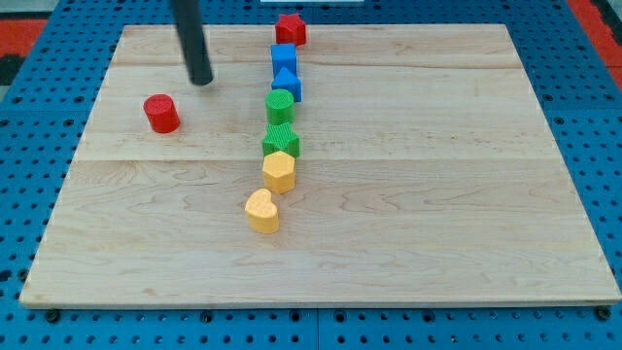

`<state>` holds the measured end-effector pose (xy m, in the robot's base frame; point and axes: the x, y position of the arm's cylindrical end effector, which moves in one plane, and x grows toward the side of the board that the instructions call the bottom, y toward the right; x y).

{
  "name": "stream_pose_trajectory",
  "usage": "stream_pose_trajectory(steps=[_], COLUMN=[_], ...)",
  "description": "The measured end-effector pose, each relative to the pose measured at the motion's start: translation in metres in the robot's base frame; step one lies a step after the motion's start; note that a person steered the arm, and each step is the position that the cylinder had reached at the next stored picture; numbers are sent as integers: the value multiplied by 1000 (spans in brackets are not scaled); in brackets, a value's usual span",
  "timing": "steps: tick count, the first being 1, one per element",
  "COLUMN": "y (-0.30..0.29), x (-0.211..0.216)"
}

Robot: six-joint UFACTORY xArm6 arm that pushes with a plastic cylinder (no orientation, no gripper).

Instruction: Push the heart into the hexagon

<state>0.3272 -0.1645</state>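
A yellow heart [261, 211] lies on the wooden board [437, 194] just below the middle. A yellow hexagon [279, 171] stands right above it, a small gap apart, up and to the right. My tip [201, 82] is at the view's upper left, far from both, up and left of the hexagon. A red cylinder [161, 113] sits just below and left of my tip.
Above the hexagon a column of blocks runs to the top edge: a green star-like block [281, 142], a green cylinder [280, 104], a blue triangular block [288, 84], a blue cube [283, 56], a red block [291, 28].
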Motion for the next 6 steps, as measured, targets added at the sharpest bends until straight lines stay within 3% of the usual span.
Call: stream_pose_trajectory(steps=[4,5,6], y=[35,95,107], x=[227,222,207])
